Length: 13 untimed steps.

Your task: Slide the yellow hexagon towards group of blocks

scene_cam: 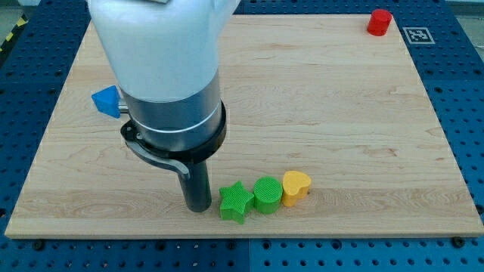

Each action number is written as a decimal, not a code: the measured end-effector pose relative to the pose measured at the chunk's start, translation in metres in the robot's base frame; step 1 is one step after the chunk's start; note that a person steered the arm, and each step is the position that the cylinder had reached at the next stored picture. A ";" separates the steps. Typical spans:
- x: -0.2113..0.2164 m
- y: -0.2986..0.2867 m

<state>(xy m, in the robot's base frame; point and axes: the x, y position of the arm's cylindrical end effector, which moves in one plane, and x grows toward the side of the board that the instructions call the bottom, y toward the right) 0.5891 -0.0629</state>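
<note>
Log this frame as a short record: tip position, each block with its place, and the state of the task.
tip: my tip is on the board, just to the view's left of the green star
row: green star, green cylinder, yellow heart, side by side near the view's bottom
blue block: view's left, partly hidden by the arm
red block: view's top right corner
yellow hexagon: none visible; the only yellow block looks heart-shaped

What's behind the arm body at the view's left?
A blue block pokes out beside the arm, partly covered, shape unclear. No yellow hexagon shows; anything else behind the arm is hidden. My tip sits left of the green star.
</note>
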 end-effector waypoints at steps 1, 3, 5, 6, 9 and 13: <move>-0.024 -0.022; -0.066 -0.029; -0.080 -0.033; -0.104 -0.035; -0.179 -0.049; -0.191 -0.007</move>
<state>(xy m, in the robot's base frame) 0.3977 -0.0695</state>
